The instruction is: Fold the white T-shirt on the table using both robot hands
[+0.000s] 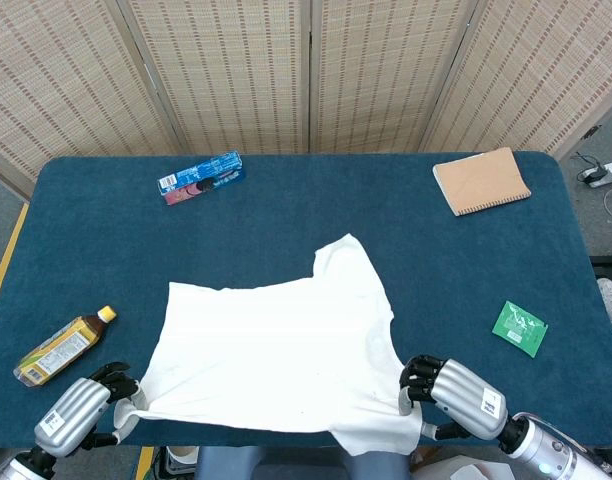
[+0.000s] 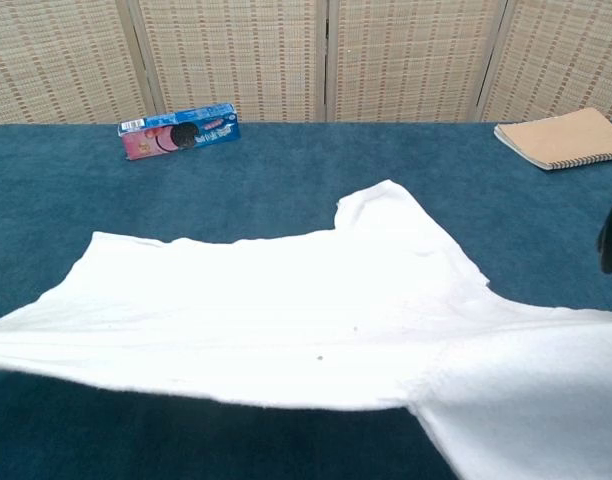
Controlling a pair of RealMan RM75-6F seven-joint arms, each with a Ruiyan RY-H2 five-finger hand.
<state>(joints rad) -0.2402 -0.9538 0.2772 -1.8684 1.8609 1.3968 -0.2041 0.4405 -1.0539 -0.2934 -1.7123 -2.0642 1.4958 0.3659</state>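
white t-shirt (image 1: 276, 355) spread on table (image 1: 436, 270), left hand (image 1: 74, 415) gripping its corner, right hand (image 1: 456, 398) gripping its sleeve

- Biscuit box (image 2: 179, 131): blue and pink carton lying beyond the white T-shirt (image 2: 286, 310); a dark sandwich-biscuit picture shows on its front, lettering too small to read.
- Bottle (image 1: 61, 347): yellow label with print, left of the T-shirt; illegible.
- Green packet (image 1: 519, 328): white markings, right of the T-shirt; illegible.
- Right hand (image 1: 454, 397): white sticker with dark marks on its back; illegible.
- Left hand (image 1: 74, 414): similar sticker; illegible.
- Notebook (image 1: 481, 181): plain brown cover, no legible text.
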